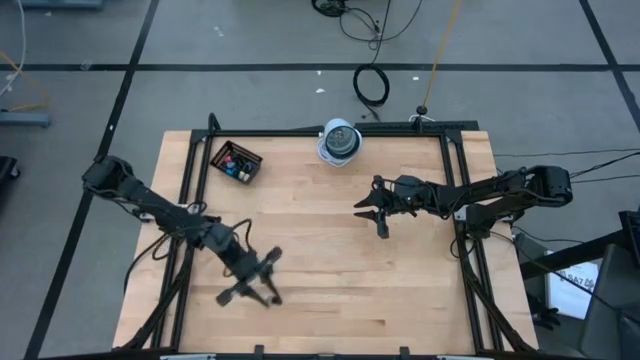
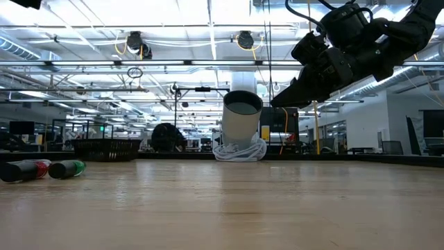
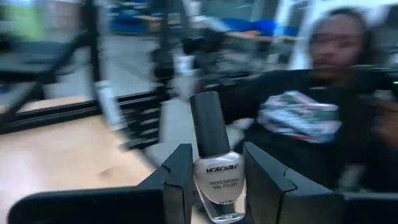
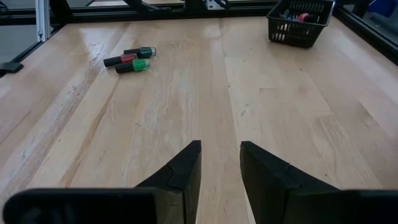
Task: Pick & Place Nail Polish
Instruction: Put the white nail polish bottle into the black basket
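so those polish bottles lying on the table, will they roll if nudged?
Probably. The three nail polish bottles lie on their sides on smooth bare wood, and they look round, so a sideways nudge could roll them. They look tiny, probably light, and may skid.

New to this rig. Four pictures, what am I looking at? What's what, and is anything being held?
Two dark robot arms work over a wooden table. One picture looks straight down, one looks level across the tabletop, and one comes from each wrist. The left hand is shut on a pale nail polish bottle; a person sits blurred behind it. The right hand hovers above the table, holding nothing. Three more bottles lie on the wood, a black basket holds others, and a white cylinder stands at the far edge.
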Robot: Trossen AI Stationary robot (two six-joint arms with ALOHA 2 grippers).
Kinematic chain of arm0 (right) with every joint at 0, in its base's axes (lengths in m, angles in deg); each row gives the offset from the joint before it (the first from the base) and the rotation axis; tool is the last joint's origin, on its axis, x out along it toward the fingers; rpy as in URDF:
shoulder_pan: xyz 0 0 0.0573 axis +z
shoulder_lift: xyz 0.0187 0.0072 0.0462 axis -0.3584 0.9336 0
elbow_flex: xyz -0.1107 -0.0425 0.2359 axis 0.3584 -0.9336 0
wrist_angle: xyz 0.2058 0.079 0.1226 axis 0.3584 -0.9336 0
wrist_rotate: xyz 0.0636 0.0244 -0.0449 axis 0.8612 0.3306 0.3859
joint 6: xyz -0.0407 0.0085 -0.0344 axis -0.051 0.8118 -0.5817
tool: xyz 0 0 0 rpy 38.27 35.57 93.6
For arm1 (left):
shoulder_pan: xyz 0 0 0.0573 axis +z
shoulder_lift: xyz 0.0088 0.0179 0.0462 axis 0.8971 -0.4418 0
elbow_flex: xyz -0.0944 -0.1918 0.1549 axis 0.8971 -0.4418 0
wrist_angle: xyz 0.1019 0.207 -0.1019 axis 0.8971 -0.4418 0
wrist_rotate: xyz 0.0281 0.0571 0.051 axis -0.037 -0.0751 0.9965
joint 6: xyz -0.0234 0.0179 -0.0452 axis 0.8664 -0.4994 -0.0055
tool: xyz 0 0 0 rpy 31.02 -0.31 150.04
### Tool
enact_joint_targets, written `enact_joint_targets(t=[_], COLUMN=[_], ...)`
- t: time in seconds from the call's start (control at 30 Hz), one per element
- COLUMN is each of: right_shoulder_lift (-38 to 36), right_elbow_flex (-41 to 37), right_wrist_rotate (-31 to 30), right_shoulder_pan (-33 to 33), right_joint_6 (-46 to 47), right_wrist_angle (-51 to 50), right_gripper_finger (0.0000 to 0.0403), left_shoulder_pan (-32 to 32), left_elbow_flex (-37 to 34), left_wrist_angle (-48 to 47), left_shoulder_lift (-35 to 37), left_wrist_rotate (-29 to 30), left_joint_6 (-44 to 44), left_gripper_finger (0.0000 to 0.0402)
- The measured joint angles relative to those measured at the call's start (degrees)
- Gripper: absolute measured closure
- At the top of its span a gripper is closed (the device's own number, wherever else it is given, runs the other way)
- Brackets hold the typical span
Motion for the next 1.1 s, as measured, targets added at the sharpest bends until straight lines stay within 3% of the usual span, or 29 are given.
enact_joint_targets(t=[0.27,0.43,0.53,0.63,0.8,1.0,1.1], right_shoulder_lift=[0.0,0.0,0.0,0.0,0.0,0.0,0.0], right_elbow_flex=[0.0,0.0,0.0,0.0,0.0,0.0,0.0], right_wrist_rotate=[0.0,0.0,0.0,0.0,0.0,0.0,0.0], right_shoulder_pan=[0.0,0.0,0.0,0.0,0.0,0.0,0.0], right_joint_6=[0.0,0.0,0.0,0.0,0.0,0.0,0.3], right_wrist_angle=[0.0,0.0,0.0,0.0,0.0,0.0,0.0], right_gripper_finger=[0.0303,0.0303,0.0303,0.0303,0.0303,0.0303,0.0303], left_shoulder_pan=[-3.5,-4.3,-4.4,-4.3,-3.9,0.9,5.6], left_elbow_flex=[0.0,0.0,0.1,0.1,0.1,0.1,0.1], left_wrist_angle=[4.8,4.5,1.4,-3.1,-10.1,-23.3,-30.8], left_shoulder_lift=[0.0,0.0,0.1,0.1,0.1,0.1,1.9], left_wrist_rotate=[-2.4,2.3,6.8,15.4,36.2,58.3,63.6], left_joint_6=[-1.1,-3.6,-8.0,-13.0,-19.3,-16.5,-14.0], left_gripper_finger=[0.0307,0.0291,0.0305,0.0309,0.0309,0.0309,0.0309])
